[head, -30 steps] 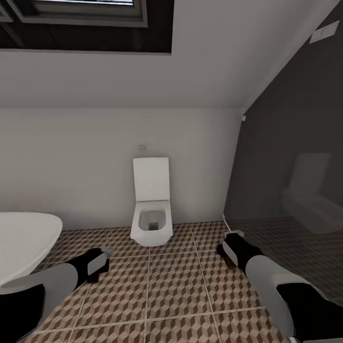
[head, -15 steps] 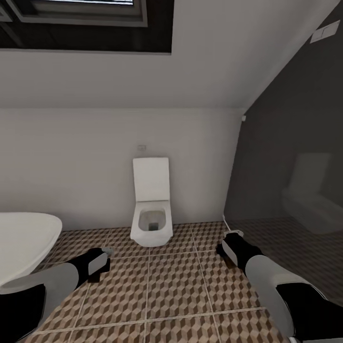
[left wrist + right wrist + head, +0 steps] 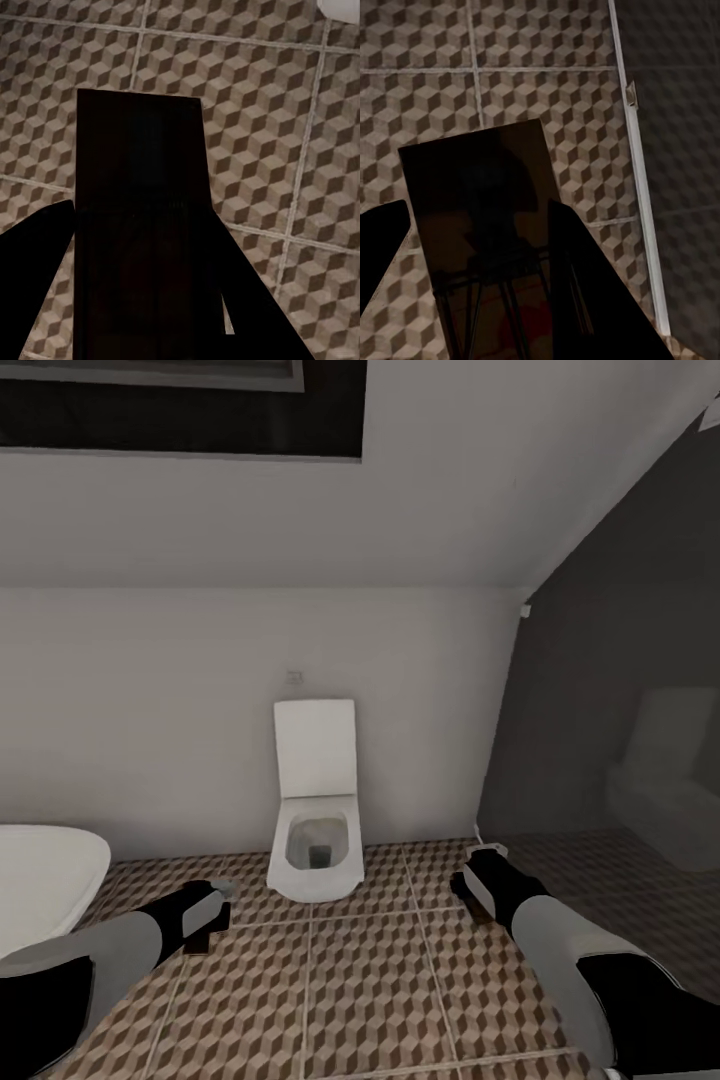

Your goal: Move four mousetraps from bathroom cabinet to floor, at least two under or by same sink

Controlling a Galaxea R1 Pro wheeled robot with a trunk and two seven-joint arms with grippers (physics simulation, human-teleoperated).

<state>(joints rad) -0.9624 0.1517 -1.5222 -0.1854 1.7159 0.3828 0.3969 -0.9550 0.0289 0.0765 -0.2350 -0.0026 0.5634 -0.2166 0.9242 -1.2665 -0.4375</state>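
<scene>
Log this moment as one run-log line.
phase: carrying | left tool: shut on mousetrap | right tool: shut on second mousetrap | ahead: toilet | floor: cube-pattern tiles

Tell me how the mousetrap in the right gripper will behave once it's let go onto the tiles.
The mousetrap is a flat, dark slab, so it probably lands flat and stays put rather than rolling. It looks rigid, unlikely to flex in the right gripper. Its thin wire parts may snag or bend. The bathroom floor looks smooth, so it could slide slightly.
</scene>
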